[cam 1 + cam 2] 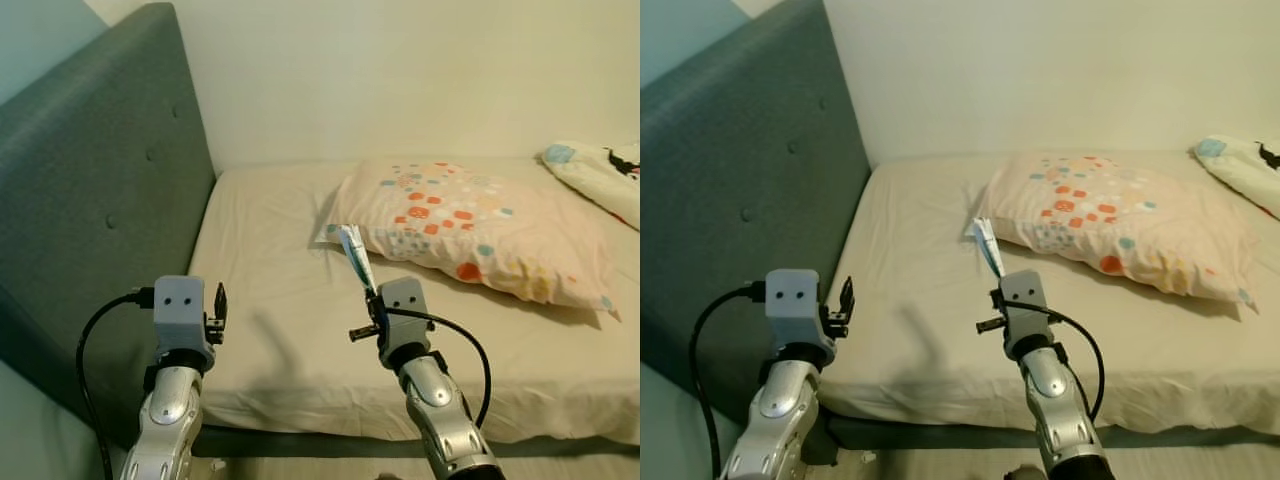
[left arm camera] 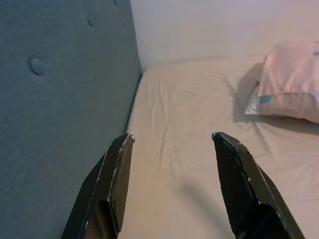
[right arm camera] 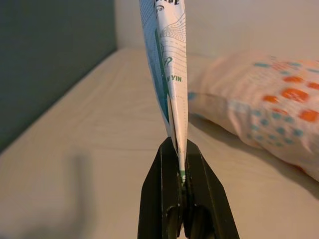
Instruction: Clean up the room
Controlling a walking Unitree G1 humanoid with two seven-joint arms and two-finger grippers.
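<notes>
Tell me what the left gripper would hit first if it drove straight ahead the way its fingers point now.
Most likely the wall behind the bed: the open left gripper points level above the beige mattress, with the grey headboard alongside and the pillow off to the other side. Depth is hard to judge.

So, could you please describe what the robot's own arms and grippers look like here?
Both arms are silver metal with rounded segments. Each wrist carries a grey, boxy housing with two small dark holes, and a black cable loops from each housing down along the arm. The left gripper and the right gripper each have two long black fingers, flat-sided and tapering to narrow tips.
</notes>
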